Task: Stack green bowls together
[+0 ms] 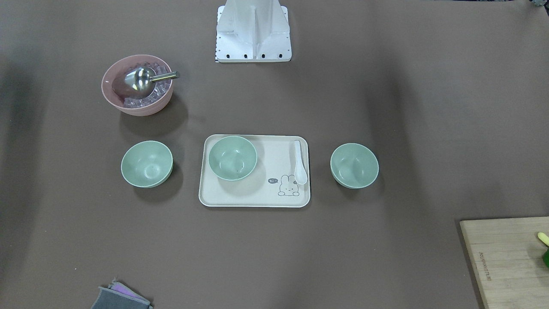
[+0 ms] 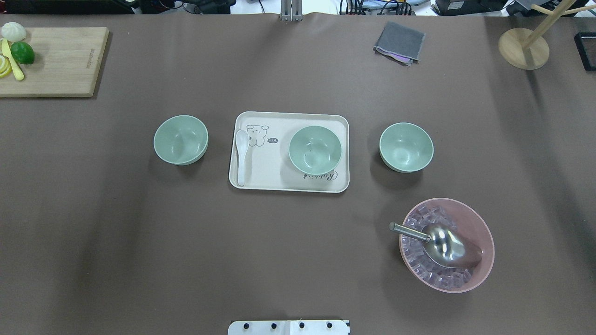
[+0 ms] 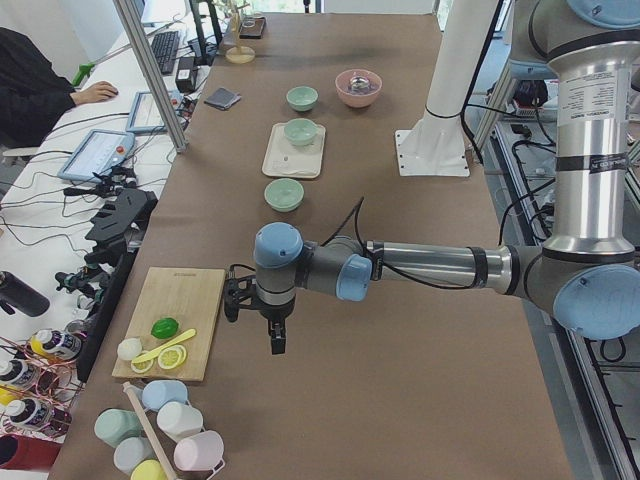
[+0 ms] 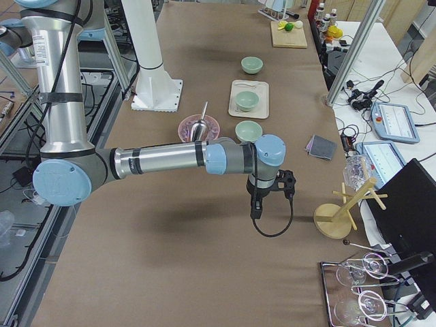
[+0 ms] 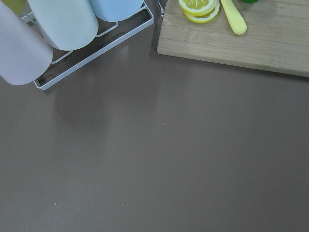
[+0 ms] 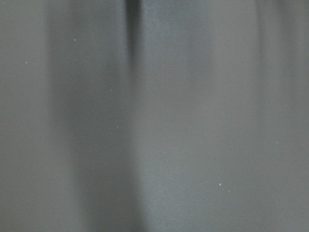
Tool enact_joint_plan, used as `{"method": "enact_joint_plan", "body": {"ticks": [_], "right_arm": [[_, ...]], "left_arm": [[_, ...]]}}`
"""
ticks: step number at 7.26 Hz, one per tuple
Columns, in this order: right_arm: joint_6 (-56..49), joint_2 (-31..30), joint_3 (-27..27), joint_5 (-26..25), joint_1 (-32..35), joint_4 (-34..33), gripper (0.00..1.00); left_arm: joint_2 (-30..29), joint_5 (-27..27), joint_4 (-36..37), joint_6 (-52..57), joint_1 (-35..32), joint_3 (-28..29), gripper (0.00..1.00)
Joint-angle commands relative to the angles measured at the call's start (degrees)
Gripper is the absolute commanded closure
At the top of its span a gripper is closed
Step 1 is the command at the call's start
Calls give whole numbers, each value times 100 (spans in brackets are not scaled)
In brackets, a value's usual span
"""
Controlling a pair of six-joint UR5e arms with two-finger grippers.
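Note:
Three pale green bowls stand apart in a row across the table. One green bowl [image 2: 180, 139] stands left of the tray. One green bowl [image 2: 315, 150] stands on the cream tray [image 2: 270, 173]. One green bowl [image 2: 406, 147] stands right of the tray. They also show in the front view: [image 1: 354, 165], [image 1: 232, 157], [image 1: 146, 163]. My left gripper [image 3: 276, 340] hangs near the cutting board, far from the bowls. My right gripper [image 4: 256, 210] hangs over bare table beyond the pink bowl. Both are open.
A pink bowl [image 2: 486, 242] with clear cubes and a metal scoop [image 2: 442, 242] stands near the right green bowl. A white spoon [image 2: 241, 156] lies on the tray. A cutting board [image 2: 60, 60], grey cloth [image 2: 399, 42], wooden stand [image 2: 524, 49] and cup rack [image 5: 72, 29] line the edges.

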Motion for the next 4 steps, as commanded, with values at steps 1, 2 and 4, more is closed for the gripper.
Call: {"method": "enact_joint_plan", "body": {"ticks": [1,2,4], "right_arm": [[12,34,3,0,-15,5,0],[12,34,4,0,-15,5,0],[21,51,4,9,-15,5,0]], "left_arm": [[1,0,-7,-1,-4,-7,2],[-7,0,-7,-1,4,-16,2],[-42,0,-7,-44,4,-95,2]]}}
